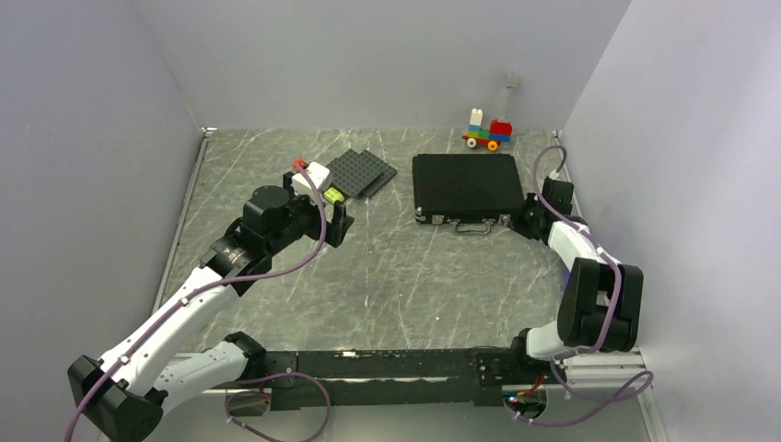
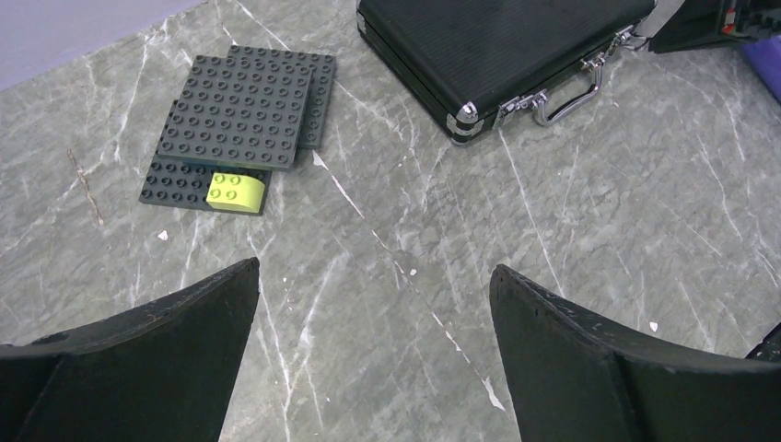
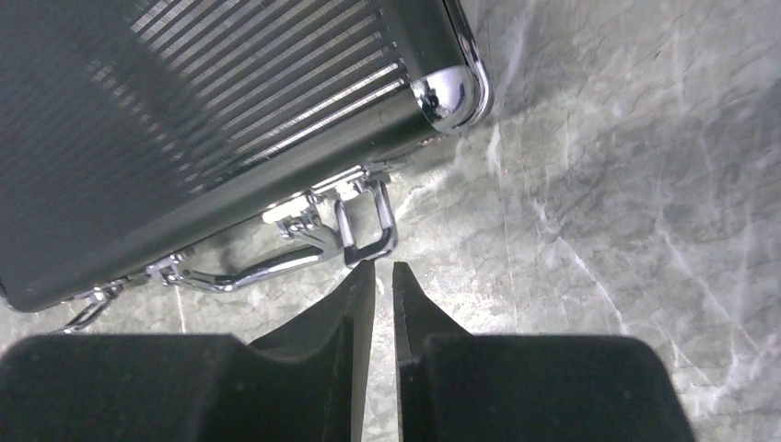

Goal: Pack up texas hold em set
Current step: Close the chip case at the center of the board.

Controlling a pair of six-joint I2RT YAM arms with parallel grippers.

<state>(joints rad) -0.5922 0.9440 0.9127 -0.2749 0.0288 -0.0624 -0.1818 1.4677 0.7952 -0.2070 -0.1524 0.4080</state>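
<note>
The briefcase lies shut and flat on the grey marbled table, right of centre in the far half. Its near edge carries a chrome handle folded down to the table and a chrome latch on either side of it. Behind them, the black lid is ribbed with fine lines, and its corners are capped in silver (the cap by the right wrist camera shines brightly).

The right claw sits low at the case's near right corner. Its fingers are closed to a thin slit with nothing between them, and the tips are just in front of the right-hand latch loop; whether they touch it I cannot tell. The left claw is spread wide and empty above bare table. It is well apart from the case, which lies ahead of it and to its right.

Counted from near to far, there are two claws, then one briefcase. Beside the case on the left are three dark grey studded plates, overlapping, and one lime brick sits on the lowest. One colourful toy train stands at the far edge.
</note>
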